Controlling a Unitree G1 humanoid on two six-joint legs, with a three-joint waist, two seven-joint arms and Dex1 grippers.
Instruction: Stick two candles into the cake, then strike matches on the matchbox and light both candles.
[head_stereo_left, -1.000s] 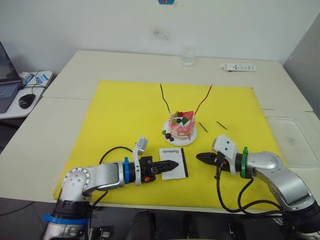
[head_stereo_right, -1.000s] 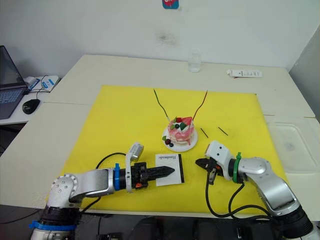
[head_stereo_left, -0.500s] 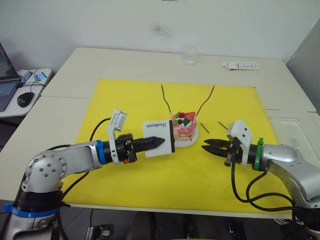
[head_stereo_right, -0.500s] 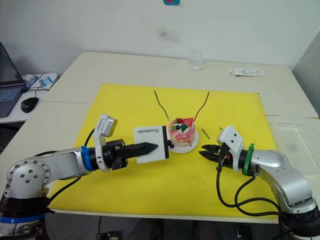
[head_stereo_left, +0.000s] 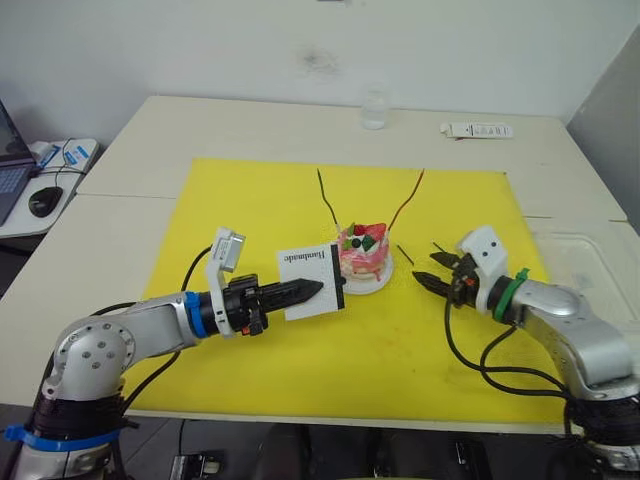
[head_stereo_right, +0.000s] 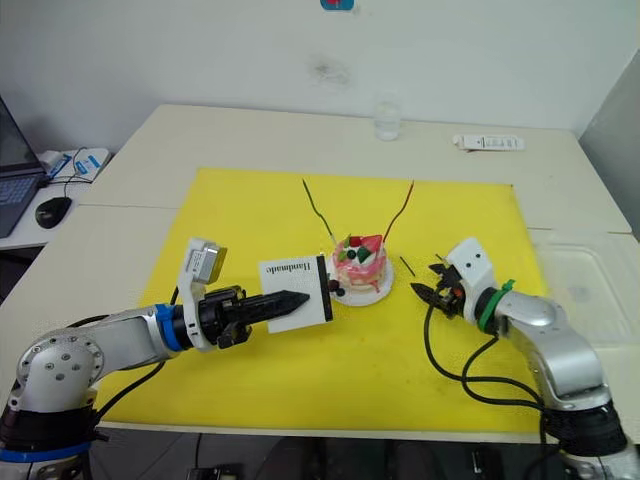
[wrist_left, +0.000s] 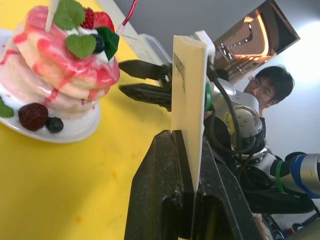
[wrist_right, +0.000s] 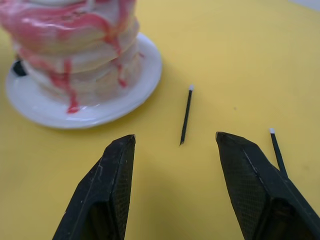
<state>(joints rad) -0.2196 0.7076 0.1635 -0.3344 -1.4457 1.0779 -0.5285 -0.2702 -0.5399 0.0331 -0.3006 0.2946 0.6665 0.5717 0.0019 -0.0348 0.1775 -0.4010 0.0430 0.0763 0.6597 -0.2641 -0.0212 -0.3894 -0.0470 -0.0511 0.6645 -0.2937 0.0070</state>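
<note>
1. Table (head_stereo_left: 150, 140): pale, wide; carries all items below.
2. Mat (head_stereo_left: 250, 200): yellow, square, laid flat in the middle of the table.
3. Tray (head_stereo_left: 590, 275): clear plastic, on the table just off the mat's right edge.
4. Left gripper (head_stereo_left: 310, 289): reaches in from the left above the mat, fingers clamped on the lower edge of the matchbox.
5. Right gripper (head_stereo_right: 428, 282): low over the mat, right of the cake, fingers partly open and holding nothing. In the right wrist view one match lies between the fingers (wrist_right: 107, 185) and ahead of them.
6. Matchbox (head_stereo_left: 312, 281): white, "Handmade" lettering toward the head camera, black strip on the edge nearest the cake. Held off the mat, standing on edge, just left of the cake; whether it touches the plate cannot be told.
7. Cake (head_stereo_left: 362, 252): pink and white, round, topped with strawberry, dark berries and green leaves. At the mat's centre, on its plate.
8. Plate (wrist_right: 145, 75): white, small, under the cake.
9. Glass (head_stereo_left: 373, 108): clear, near the table's far edge.
10. Candles: green (head_stereo_left: 326, 197) and red (head_stereo_left: 408, 199), both stuck in the cake top, leaning apart, green to the left, red to the right.
11. Matches: near one (wrist_right: 186, 114) lies on the mat beside the plate; far one (wrist_right: 276, 150) is close by, further right, partly behind the right finger. Both untouched.
</note>
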